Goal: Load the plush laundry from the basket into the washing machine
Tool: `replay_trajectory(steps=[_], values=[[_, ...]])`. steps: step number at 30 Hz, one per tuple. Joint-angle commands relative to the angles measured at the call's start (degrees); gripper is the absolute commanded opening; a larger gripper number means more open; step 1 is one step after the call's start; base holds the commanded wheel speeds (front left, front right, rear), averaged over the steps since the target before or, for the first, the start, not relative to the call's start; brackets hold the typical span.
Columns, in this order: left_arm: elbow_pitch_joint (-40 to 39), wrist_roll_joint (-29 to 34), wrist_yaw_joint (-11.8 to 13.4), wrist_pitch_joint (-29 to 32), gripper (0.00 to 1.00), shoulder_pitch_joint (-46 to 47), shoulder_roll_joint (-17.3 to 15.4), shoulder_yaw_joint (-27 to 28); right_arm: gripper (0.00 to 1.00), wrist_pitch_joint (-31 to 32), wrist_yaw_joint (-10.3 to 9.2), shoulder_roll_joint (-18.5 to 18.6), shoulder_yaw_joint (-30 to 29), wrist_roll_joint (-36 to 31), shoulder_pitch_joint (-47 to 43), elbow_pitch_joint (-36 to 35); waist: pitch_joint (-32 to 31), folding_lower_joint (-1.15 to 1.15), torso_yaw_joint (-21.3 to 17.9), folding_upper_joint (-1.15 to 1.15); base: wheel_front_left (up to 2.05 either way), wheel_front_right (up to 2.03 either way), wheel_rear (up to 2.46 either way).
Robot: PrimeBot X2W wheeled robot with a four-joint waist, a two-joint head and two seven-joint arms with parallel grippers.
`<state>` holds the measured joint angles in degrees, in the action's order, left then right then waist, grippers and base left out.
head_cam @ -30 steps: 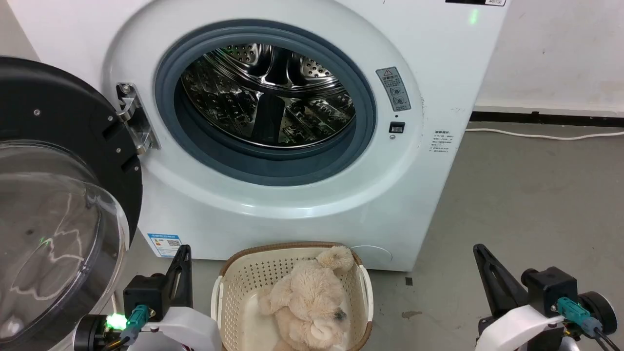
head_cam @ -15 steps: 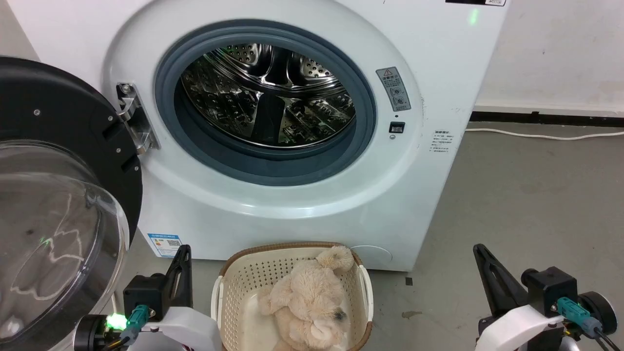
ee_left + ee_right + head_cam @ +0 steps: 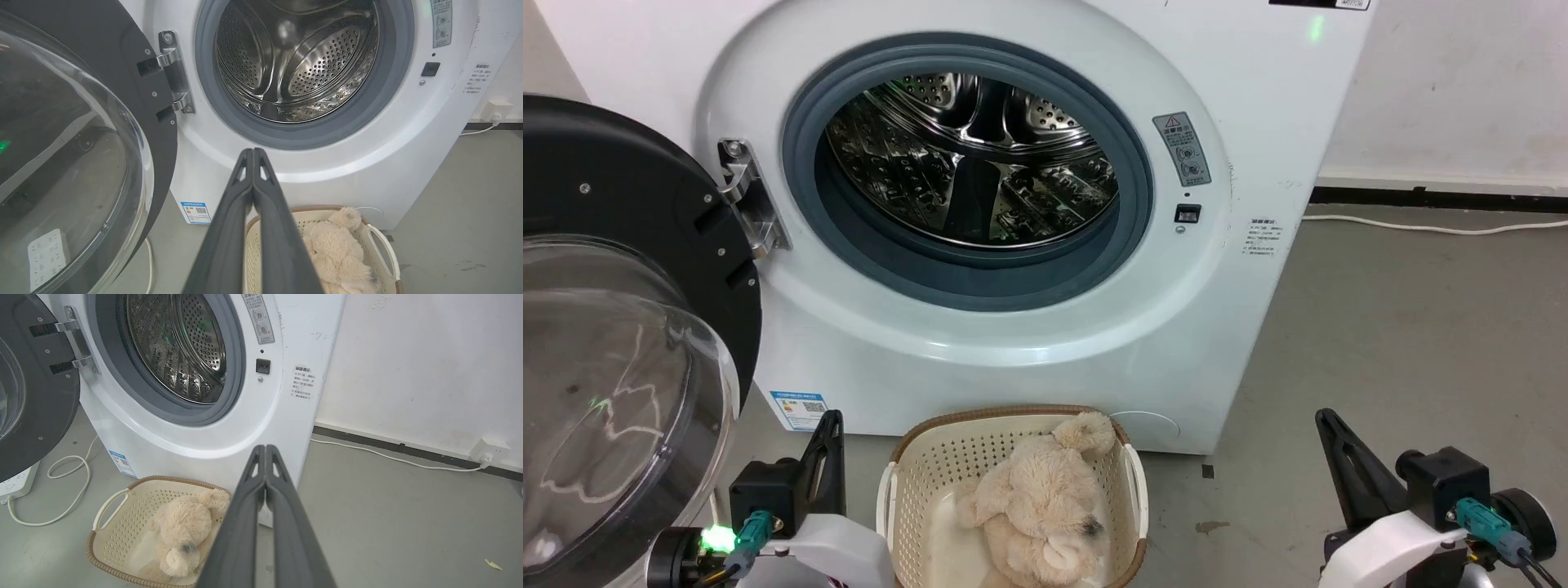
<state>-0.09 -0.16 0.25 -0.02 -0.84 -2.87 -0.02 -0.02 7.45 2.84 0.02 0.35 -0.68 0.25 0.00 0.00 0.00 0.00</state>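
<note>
The cream-beige plush bear [image 3: 1037, 510] [image 3: 337, 251] [image 3: 184, 533] lies in the perforated basket [image 3: 931, 465] [image 3: 378, 245] [image 3: 118, 535] on the floor before the washing machine [image 3: 1013, 343] [image 3: 327, 171] [image 3: 196, 437]. The machine's black-rimmed glass door [image 3: 613, 327] [image 3: 73, 134] hangs wide open to the left, and the shiny steel drum [image 3: 972, 159] [image 3: 298, 61] holds nothing. My left gripper [image 3: 829, 420] [image 3: 253, 153] is shut, left of the basket and holding nothing. My right gripper [image 3: 1327, 420] [image 3: 265, 449] is shut too, well to the basket's right over bare floor.
A white cable [image 3: 1437, 224] [image 3: 388, 457] runs along the wall base to a socket [image 3: 488, 451] at the right. Another white cord [image 3: 53, 490] loops on the floor left of the basket, by a power strip [image 3: 16, 484]. Grey concrete floor [image 3: 1405, 327] spreads to the right.
</note>
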Motion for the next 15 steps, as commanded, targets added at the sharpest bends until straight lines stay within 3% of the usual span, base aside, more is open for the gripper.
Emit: replay_trajectory(steps=[1,15], values=[[0.09,0.16,-0.25,0.02,0.0,0.84,0.0,0.02,0.0,0.02,0.03,0.04,-0.02,-0.35,0.68,-0.25,0.0,0.0,0.0,0.0,0.0,0.0,0.0],[0.09,0.16,-0.25,0.02,0.0,0.84,0.0,0.02,0.0,0.02,0.03,0.04,-0.02,-0.35,0.68,-0.25,0.0,0.0,0.0,0.0,0.0,0.0,0.0]])
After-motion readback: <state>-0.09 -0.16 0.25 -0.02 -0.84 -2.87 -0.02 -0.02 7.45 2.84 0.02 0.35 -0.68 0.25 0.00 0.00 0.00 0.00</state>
